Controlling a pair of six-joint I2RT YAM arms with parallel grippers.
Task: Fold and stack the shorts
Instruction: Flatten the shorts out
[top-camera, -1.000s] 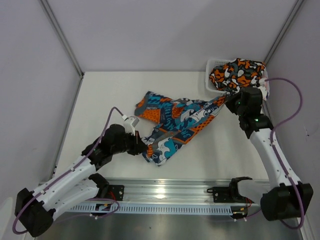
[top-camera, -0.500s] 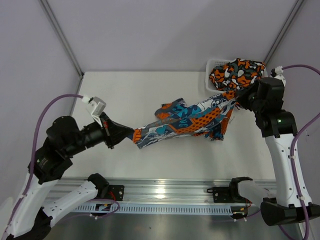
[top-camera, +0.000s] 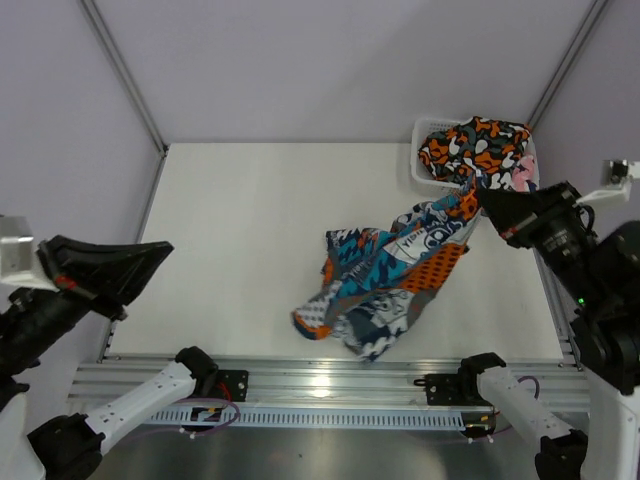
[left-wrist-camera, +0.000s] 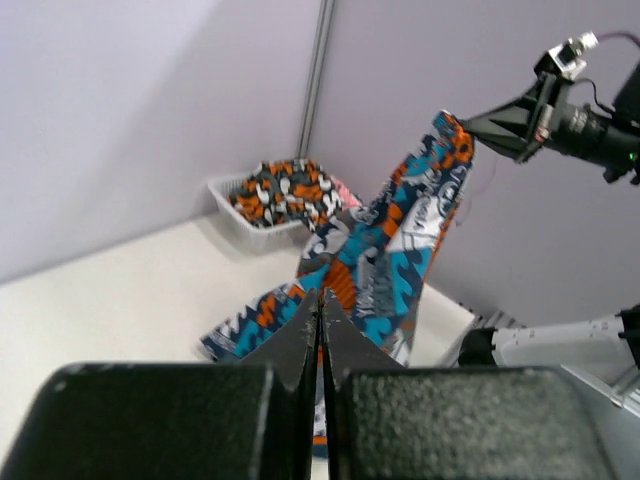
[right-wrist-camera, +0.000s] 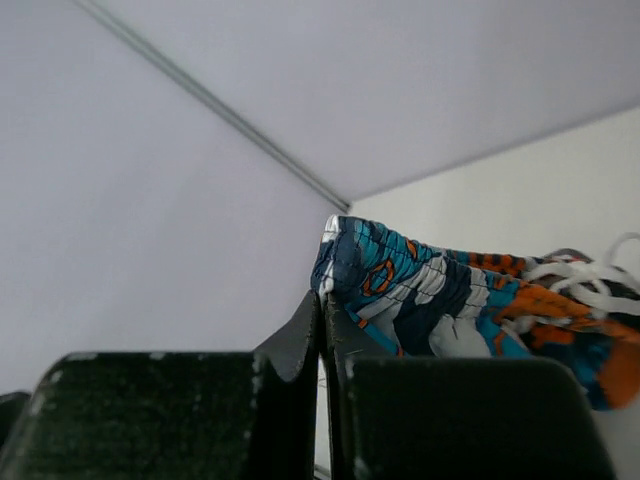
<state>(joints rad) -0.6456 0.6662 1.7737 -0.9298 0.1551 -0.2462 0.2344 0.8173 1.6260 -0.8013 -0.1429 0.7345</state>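
The blue-teal-orange patchwork shorts (top-camera: 385, 280) hang by one waistband corner from my right gripper (top-camera: 482, 197), which is shut on them high above the table's right side. Their lower end hangs in the air above the table. In the right wrist view the waistband hem (right-wrist-camera: 400, 280) sits pinched at the gripper (right-wrist-camera: 322, 296). My left gripper (top-camera: 166, 248) is raised at the far left, shut and empty; in its wrist view the closed gripper (left-wrist-camera: 321, 293) points at the hanging shorts (left-wrist-camera: 400, 235). Orange-black-white camouflage shorts (top-camera: 476, 143) fill the basket, with a pink patch (top-camera: 520, 180) beside them.
A white mesh basket (top-camera: 424, 131) stands at the back right corner, seen also in the left wrist view as the basket (left-wrist-camera: 232, 196). Grey walls with metal posts enclose the table. An aluminium rail (top-camera: 330, 385) runs along the near edge.
The left gripper has let go of the patchwork shorts and swung up and left. The right arm has risen, and the shorts' freed end swings loose in the air.
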